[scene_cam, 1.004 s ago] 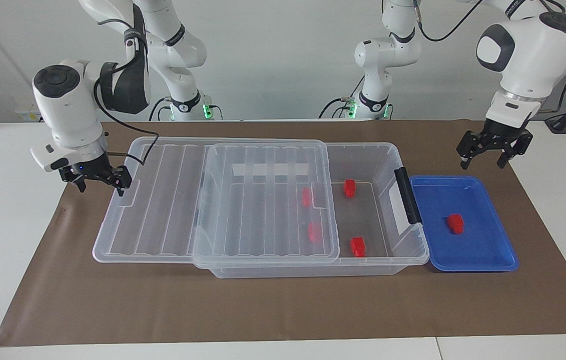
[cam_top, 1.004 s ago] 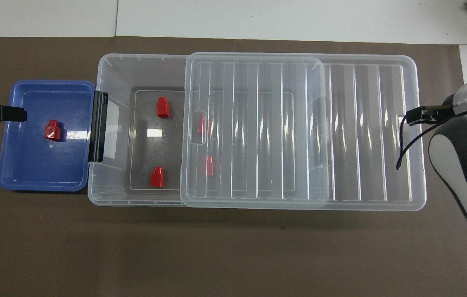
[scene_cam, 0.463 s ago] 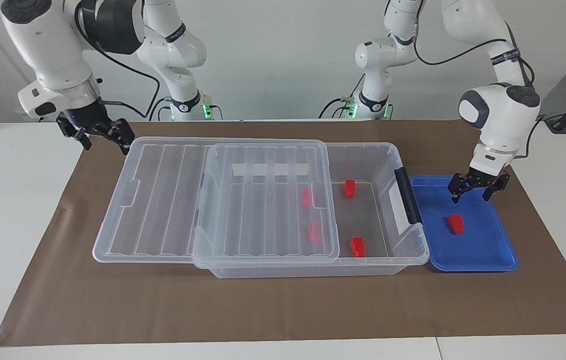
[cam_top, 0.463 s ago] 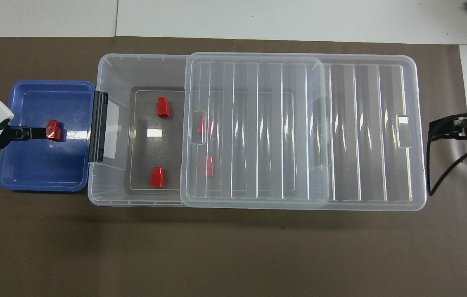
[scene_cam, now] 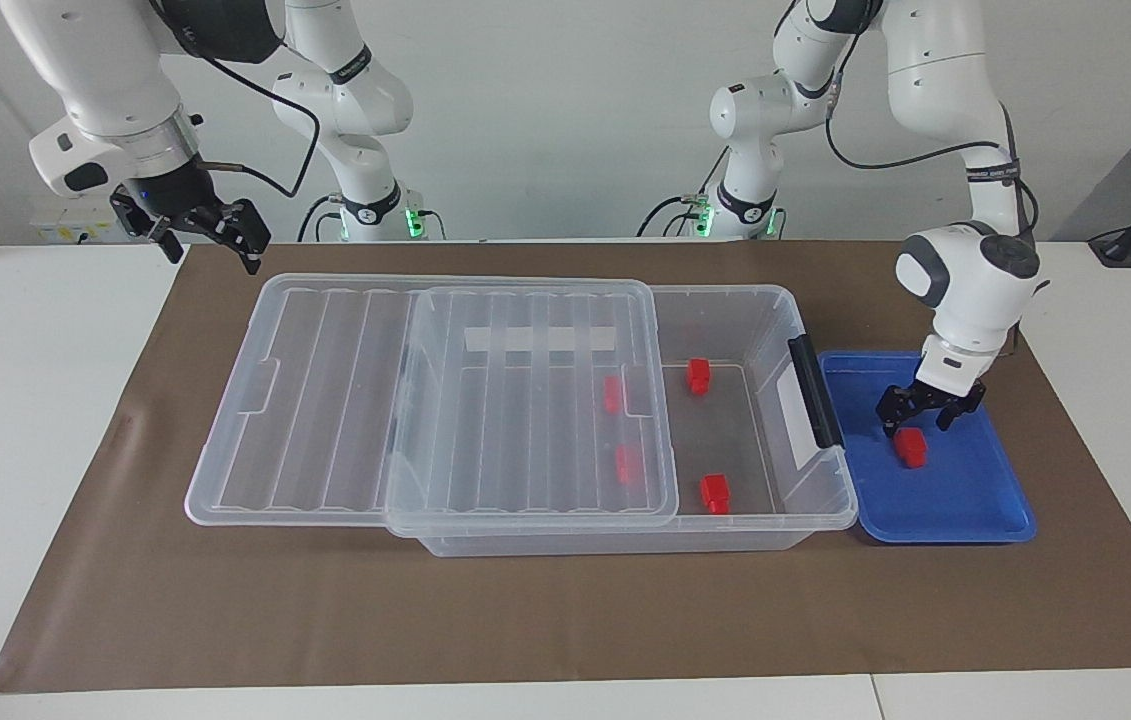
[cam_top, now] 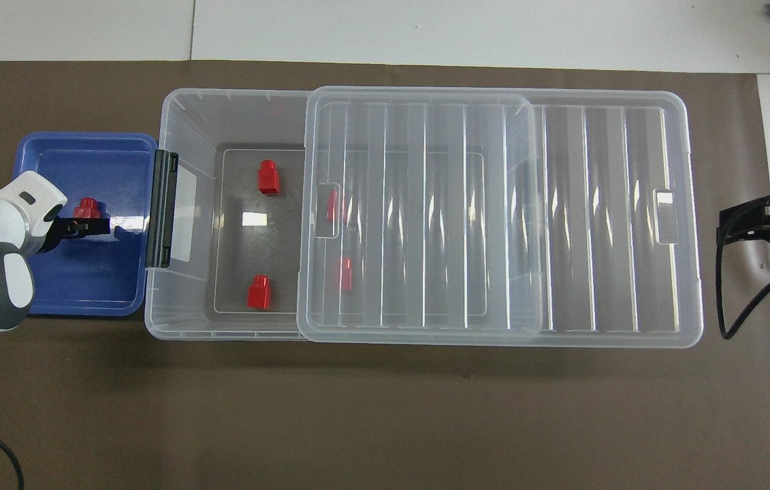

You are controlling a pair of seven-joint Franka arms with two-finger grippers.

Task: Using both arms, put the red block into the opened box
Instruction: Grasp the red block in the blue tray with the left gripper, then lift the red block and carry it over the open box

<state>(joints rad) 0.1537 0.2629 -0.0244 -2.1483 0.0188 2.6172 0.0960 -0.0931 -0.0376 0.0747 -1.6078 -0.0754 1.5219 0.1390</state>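
One red block (scene_cam: 912, 447) (cam_top: 87, 206) lies in the blue tray (scene_cam: 975, 500) (cam_top: 71, 292) at the left arm's end of the table. My left gripper (scene_cam: 918, 422) (cam_top: 90, 228) hangs low right over this block, fingers apart and straddling its top. The clear box (scene_cam: 725, 298) (cam_top: 187, 109) stands beside the tray. Its ribbed lid (scene_cam: 325, 400) (cam_top: 596, 218) is slid toward the right arm's end, so the tray-side part is open. Several red blocks (scene_cam: 698, 375) (cam_top: 267, 177) lie inside, two under the lid. My right gripper (scene_cam: 208, 238) (cam_top: 725, 228) is raised and open, off the lid's outer end.
A black clip handle (scene_cam: 815, 390) (cam_top: 161, 207) sits on the box wall next to the tray. My two white arms with green-lit bases (scene_cam: 370, 205) stand at the robots' edge. A brown mat (scene_cam: 525, 620) covers the table under everything.
My left gripper has come down from above the tray's corner to just over the red block. My right gripper has lifted off the lid's end and drawn back toward the robots.
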